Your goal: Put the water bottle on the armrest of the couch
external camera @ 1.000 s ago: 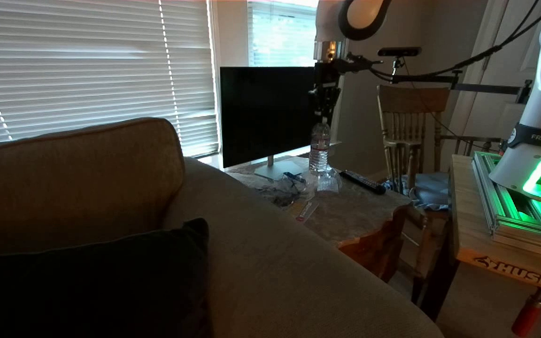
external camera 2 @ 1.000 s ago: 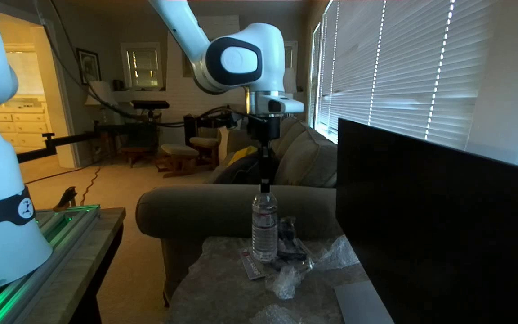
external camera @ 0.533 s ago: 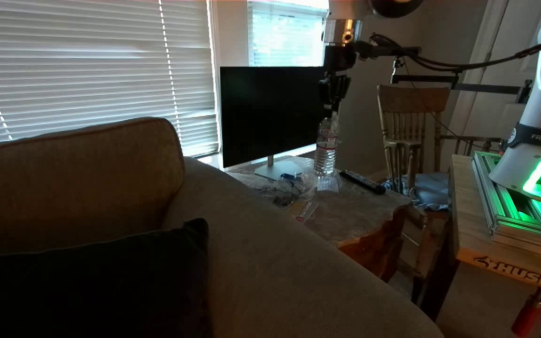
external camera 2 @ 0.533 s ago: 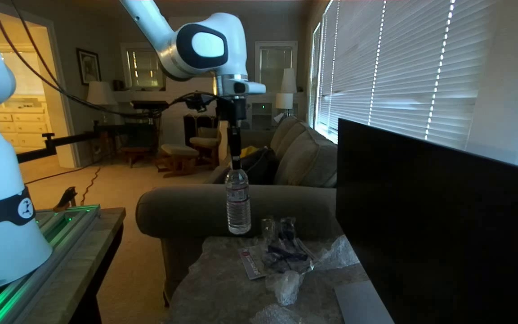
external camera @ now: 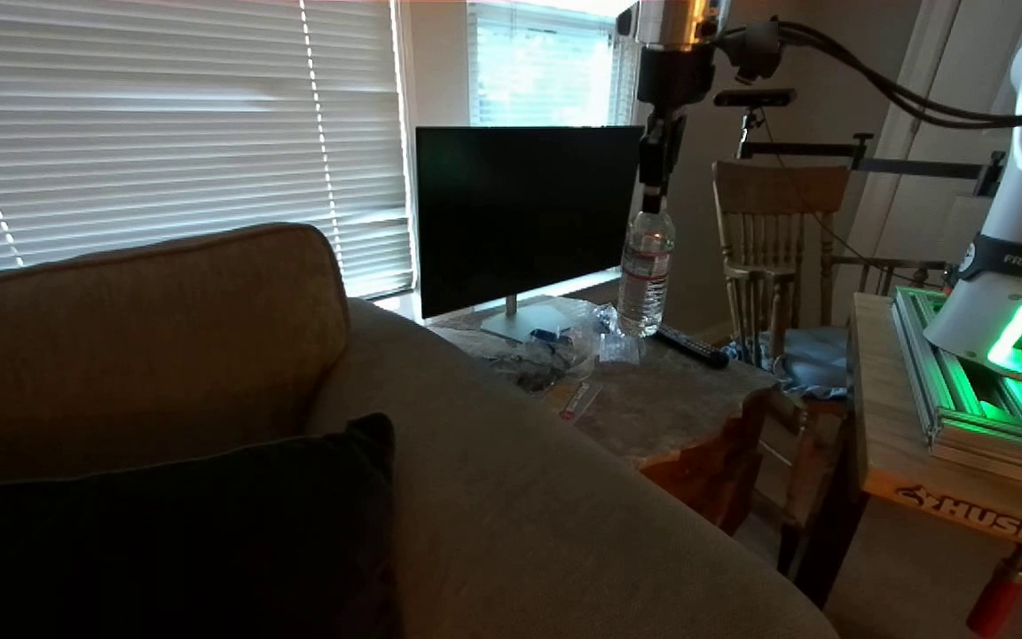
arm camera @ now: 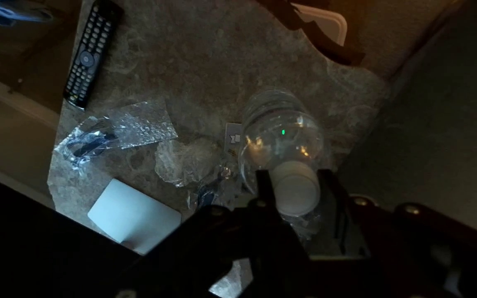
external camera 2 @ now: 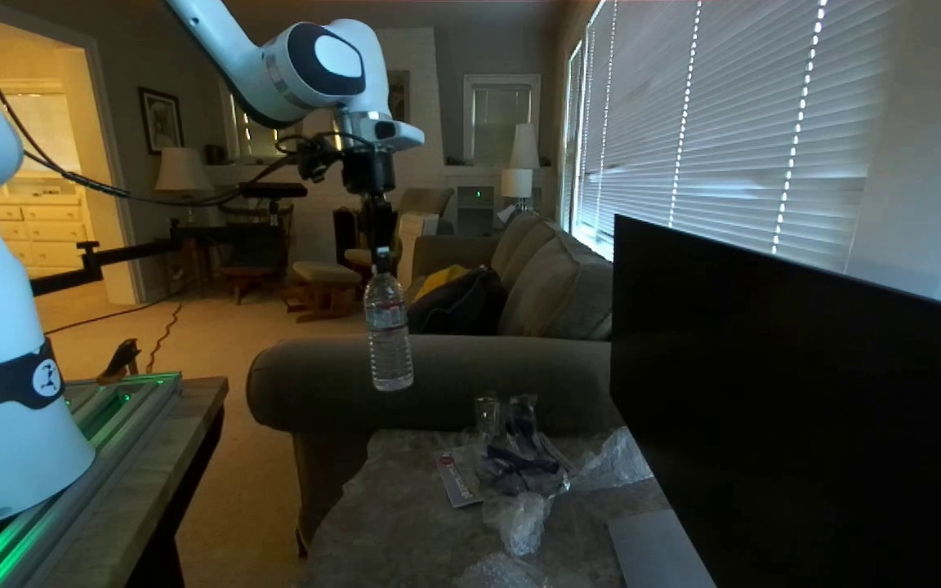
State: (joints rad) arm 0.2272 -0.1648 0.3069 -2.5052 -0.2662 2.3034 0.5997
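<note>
- Couch (external camera 2: 560, 282): its padded armrest (external camera 2: 446, 380) is the goal, and the landmark for places below. The top is rounded; its flattest stretch should serve best, and the cloth may give under the load.
- Table (external camera 2: 405, 523): just beside the armrest, on its outer side.
- Monitor (external camera 2: 781, 392): near the armrest's back end. A path toward the front end would keep the load well apart from the screen.
- Gripper (arm camera: 294, 178): on the outer side of the armrest, pointing down, its fingers (arm camera: 265, 186) closed about the bottle's top. Step in hand, as judged: the carry.
- Water bottle (external camera 2: 390, 333): hung clear of the table, beside the armrest and not yet over it, slightly tilted. Whether its base would pass above the armrest's top cannot be told; best to rise first, then cross, then lower slowly and straight.
- Cap (arm camera: 296, 192): between the fingers, on the armrest's outer side. So high a hold may let the body swing; any sway should die before lowering, and release should wait until the base stands steady on the armrest.
</note>
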